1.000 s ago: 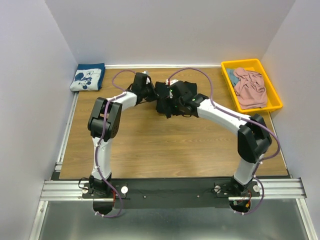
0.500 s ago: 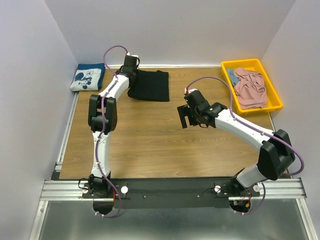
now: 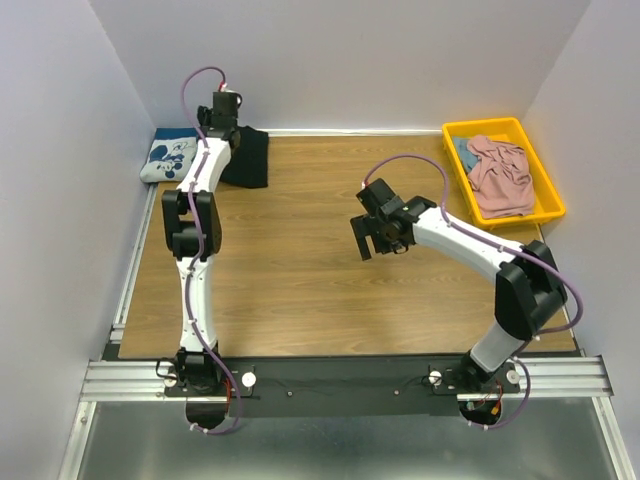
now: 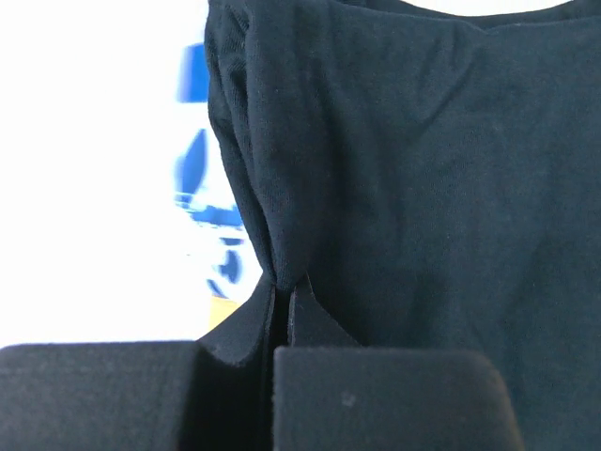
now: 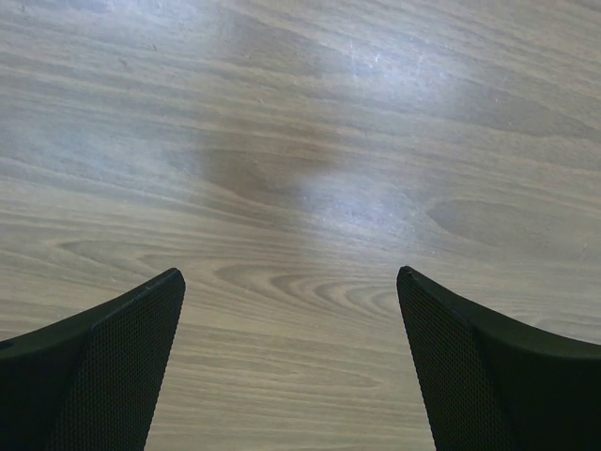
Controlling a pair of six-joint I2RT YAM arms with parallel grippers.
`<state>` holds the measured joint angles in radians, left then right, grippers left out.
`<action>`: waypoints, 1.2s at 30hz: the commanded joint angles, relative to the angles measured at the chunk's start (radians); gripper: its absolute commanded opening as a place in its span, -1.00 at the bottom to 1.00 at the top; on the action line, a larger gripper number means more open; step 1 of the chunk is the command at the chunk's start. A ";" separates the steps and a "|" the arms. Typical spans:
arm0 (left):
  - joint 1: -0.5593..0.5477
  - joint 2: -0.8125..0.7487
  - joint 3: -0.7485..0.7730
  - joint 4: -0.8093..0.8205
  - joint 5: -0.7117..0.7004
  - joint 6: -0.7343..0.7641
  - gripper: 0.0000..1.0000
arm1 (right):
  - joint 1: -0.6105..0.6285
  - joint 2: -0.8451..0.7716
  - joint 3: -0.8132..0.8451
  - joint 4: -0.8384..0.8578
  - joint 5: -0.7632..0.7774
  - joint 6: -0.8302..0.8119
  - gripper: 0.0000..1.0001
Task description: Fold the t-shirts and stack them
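The black t-shirt [image 3: 247, 158] hangs folded at the far left of the table, right beside the folded navy t-shirt with the mouse print [image 3: 171, 158]. My left gripper [image 3: 230, 133] is shut on a fold of the black cloth [image 4: 394, 169]; in the left wrist view the fingertips [image 4: 302, 315] pinch it tightly and the navy print [image 4: 202, 188] blurs past on the left. My right gripper [image 3: 368, 240] stands open over bare wood mid-table, with nothing between its fingers [image 5: 141, 319]. The pink t-shirt [image 3: 500, 175] lies crumpled in the tray.
A yellow tray [image 3: 552, 205] sits at the far right, with a bit of blue cloth [image 3: 463, 150] under the pink shirt. White walls close in the table on the left, back and right. A metal rail [image 3: 340, 378] runs along the near edge.
My left arm has swung the black t-shirt from the table's middle back to the far left, next to the navy one. My right gripper let go, opened wide and drew back to mid-table.
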<state>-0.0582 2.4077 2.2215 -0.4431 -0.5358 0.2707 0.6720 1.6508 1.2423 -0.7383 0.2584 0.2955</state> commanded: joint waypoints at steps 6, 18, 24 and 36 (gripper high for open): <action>0.049 0.010 0.098 0.133 -0.096 0.274 -1.00 | -0.009 0.162 0.210 -0.093 0.042 -0.028 1.00; 0.176 0.036 0.164 0.200 -0.073 0.361 -1.00 | -0.011 0.306 0.394 -0.161 0.053 -0.058 1.00; 0.207 0.087 0.112 0.297 -0.131 0.401 -1.00 | -0.011 0.354 0.444 -0.176 0.038 -0.056 1.00; 0.210 0.080 0.124 0.339 -0.110 0.274 0.97 | -0.012 0.344 0.448 -0.213 0.077 -0.004 0.99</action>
<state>0.1486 2.5179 2.3157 -0.1329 -0.6548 0.6327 0.6655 2.0151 1.6897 -0.9150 0.2871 0.2558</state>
